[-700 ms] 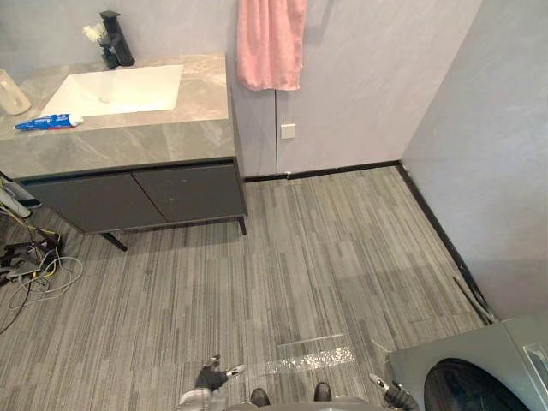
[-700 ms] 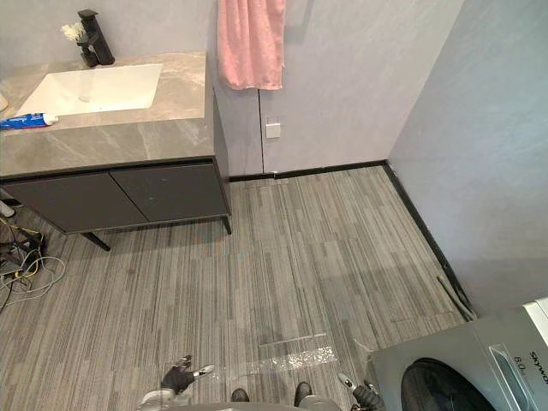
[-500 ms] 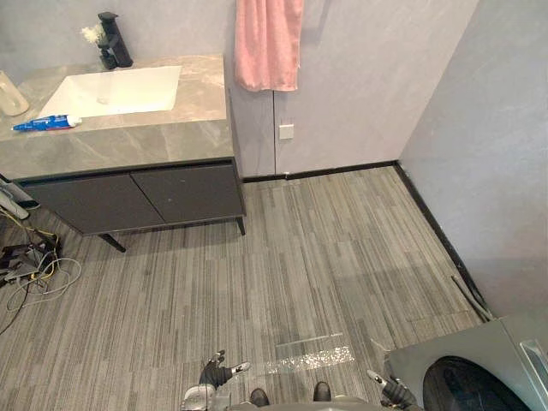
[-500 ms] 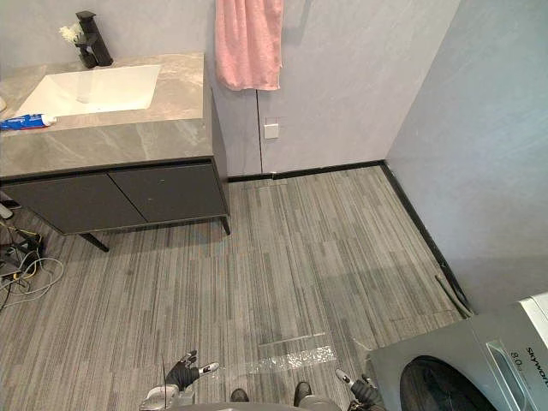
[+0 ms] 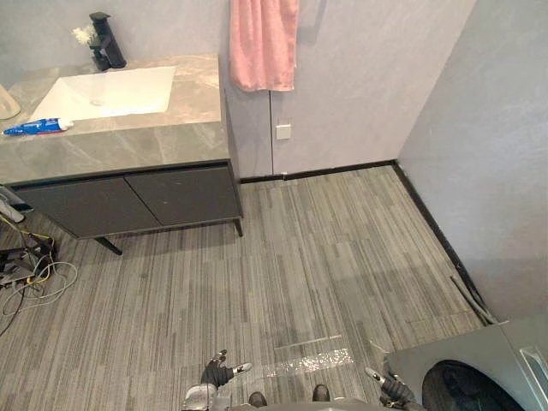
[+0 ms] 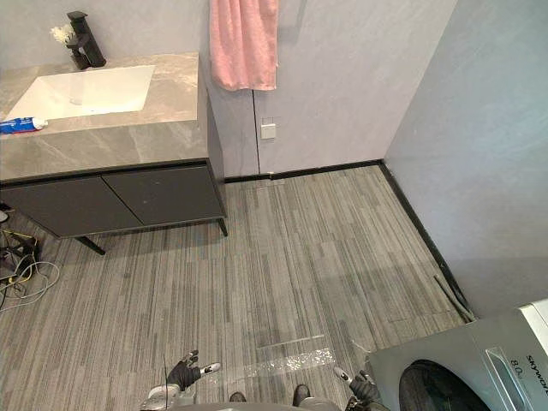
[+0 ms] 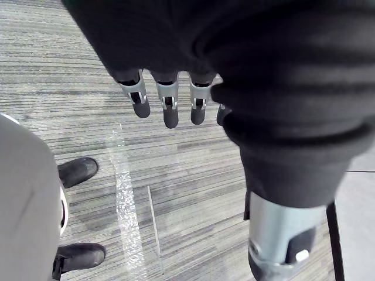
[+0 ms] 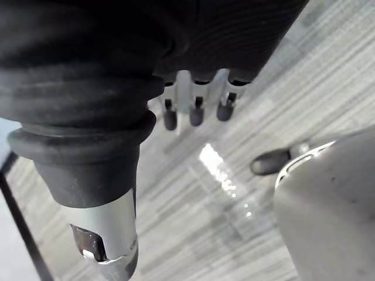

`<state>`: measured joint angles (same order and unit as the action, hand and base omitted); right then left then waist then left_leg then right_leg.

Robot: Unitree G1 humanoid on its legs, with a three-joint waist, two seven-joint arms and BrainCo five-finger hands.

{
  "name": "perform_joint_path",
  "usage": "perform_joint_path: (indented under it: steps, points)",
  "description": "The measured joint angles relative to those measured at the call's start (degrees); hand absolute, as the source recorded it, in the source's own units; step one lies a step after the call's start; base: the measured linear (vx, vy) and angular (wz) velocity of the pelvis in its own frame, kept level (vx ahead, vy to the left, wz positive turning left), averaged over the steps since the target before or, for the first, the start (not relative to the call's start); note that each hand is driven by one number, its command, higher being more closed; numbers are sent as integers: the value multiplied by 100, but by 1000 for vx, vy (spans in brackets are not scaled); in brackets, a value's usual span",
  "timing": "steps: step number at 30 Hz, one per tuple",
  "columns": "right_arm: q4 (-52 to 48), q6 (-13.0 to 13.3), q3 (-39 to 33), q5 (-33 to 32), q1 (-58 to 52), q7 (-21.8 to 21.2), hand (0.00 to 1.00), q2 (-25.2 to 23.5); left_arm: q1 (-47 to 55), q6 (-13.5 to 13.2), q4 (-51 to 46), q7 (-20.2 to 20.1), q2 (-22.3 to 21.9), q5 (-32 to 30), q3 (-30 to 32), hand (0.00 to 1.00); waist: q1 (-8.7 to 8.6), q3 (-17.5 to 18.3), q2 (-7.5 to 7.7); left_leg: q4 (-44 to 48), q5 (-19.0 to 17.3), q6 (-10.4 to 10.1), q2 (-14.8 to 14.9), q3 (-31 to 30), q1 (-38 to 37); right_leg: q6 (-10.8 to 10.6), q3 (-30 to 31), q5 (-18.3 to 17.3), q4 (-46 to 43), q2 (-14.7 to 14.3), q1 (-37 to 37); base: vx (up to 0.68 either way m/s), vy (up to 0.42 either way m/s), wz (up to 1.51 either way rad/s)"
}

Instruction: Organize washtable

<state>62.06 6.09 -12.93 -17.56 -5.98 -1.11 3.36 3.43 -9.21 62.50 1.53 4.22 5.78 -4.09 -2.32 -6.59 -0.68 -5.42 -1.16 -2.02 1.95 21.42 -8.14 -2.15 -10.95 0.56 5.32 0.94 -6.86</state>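
The washtable (image 5: 128, 147) stands well apart from the robot, so walking there it may hit the washer (image 5: 467, 364) near its right hand (image 5: 388, 388), or catch the floor cables (image 5: 32, 276). The tube (image 5: 34, 128) lies beside the sink. Both hands, left hand (image 5: 216, 375) too, hang spread and empty. A cup (image 5: 7, 99) is cut off at the edge.

Sink (image 5: 107, 92) sits in washtable (image 5: 128, 145) top, tap (image 5: 104, 41) at its back edge. Tube (image 5: 36, 127) lies on washtable, L front of sink. Towel (image 5: 262, 43) hangs just R of washtable, socket (image 5: 282, 131) under towel. Washer (image 5: 467, 377) far R, well in front of washtable.
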Motion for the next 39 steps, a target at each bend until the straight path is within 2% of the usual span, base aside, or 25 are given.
perform_joint_path:
  steps: [18, 23, 25, 26, 27, 29, 30, 31, 32, 33, 36, 37, 38, 39]
  points:
    - [-4, 7, 36, -39, -7, 31, 0, 15, -9, -7, 49, 11, -10, 41, 0, 0, 0, 30, -17, -27, -1, 1, 0, 63, -18, 22, 23, 15, 26, -8, 17, -23, -20, -1]
    - [-45, 8, 220, -308, 78, 90, 0, -17, -96, 1, 51, 48, 48, 207, 155, 0, 6, 16, 30, 9, 22, -27, 73, 238, 168, 95, 216, 60, -86, -75, 302, -16, -22, -20]
    - [-76, 18, 203, -398, 85, 86, 0, -89, -86, 19, 52, 111, 30, 214, 332, 0, -21, -10, 55, 15, 27, -48, 106, 274, 141, 195, 242, -11, -169, -106, 324, 0, -60, -12]
    - [-75, 17, 201, -432, 81, 83, 0, -90, -89, 21, 46, 116, 22, 252, 511, 0, -39, -44, 107, 245, -127, -253, 186, 330, 147, 218, 245, -187, -335, -124, 312, 41, -135, -7]
    - [-87, 15, 223, -437, 65, 74, 0, -107, -79, 19, -16, 121, 31, 342, 720, 0, 4, -163, 153, 1214, -544, -590, 437, 446, 372, 359, 280, -463, -648, -98, 319, 41, -135, -6]
    - [-103, 14, 229, -439, 47, 77, 0, -123, -33, 9, -70, 121, 65, 463, 826, 0, 12, -236, 266, 2327, -642, -620, 708, 557, 715, 437, 331, -632, -845, -74, 287, 19, -138, -14]
    - [-132, 18, 237, -448, 0, 82, 0, -67, 44, -23, -257, 139, 66, 653, 967, 0, 47, -259, 278, 3845, -554, -670, 1145, 539, 1261, 509, 483, -782, -1064, -106, 262, 36, -181, -34]
    - [-162, 20, 238, -453, -26, 87, 0, -22, 69, -34, -267, 143, 48, 730, 1010, 0, 61, -285, 303, 4297, -557, -678, 1265, 505, 1468, 545, 538, -835, -1116, -133, 225, 92, -168, -59]
    - [-165, 17, 212, -464, -13, 98, 0, 56, 111, -33, -265, 157, 3, 881, 1151, 0, 77, -345, 130, 4651, -702, -668, 1396, 366, 1687, 621, 742, -921, -1170, -153, 116, 167, -25, -77]
    - [-161, 16, 208, -489, -1, 105, 0, 189, 127, -79, -290, 194, -83, 1065, 1201, 0, 100, -366, 99, 4573, -824, -564, 1405, 403, 1801, 638, 979, -927, -1165, -116, 72, 214, 32, -87]
    - [-160, 6, 210, -500, 8, 103, 0, 291, 137, -129, -298, 227, -159, 1342, 1301, 0, 148, -421, 18, 3649, -797, -549, 1314, 525, 2010, 582, 1429, -1000, -1166, 67, 98, 224, 110, -91]
    - [-158, -14, 211, -503, -30, 103, 0, 279, 163, -128, -290, 229, -163, 1383, 1323, 0, 141, -425, 9, 2910, -729, -639, 1214, 495, 2055, 521, 1543, -1087, -1163, 157, 45, 235, 126, -53]
    - [-158, -24, 213, -503, -45, 105, 0, 274, 170, -128, -290, 230, -186, 1382, 1324, 0, 136, -442, -28, 2070, -492, -746, 1109, 391, 2051, 458, 1615, -1202, -1137, 198, -63, 385, 217, -39]
    - [-158, -27, 215, -503, -44, 102, 0, 275, 170, -127, -290, 231, -189, 1382, 1324, 0, 134, -449, -41, 1876, -434, -752, 1096, 369, 2047, 444, 1630, -1236, -1123, 197, -103, 367, 249, -30]
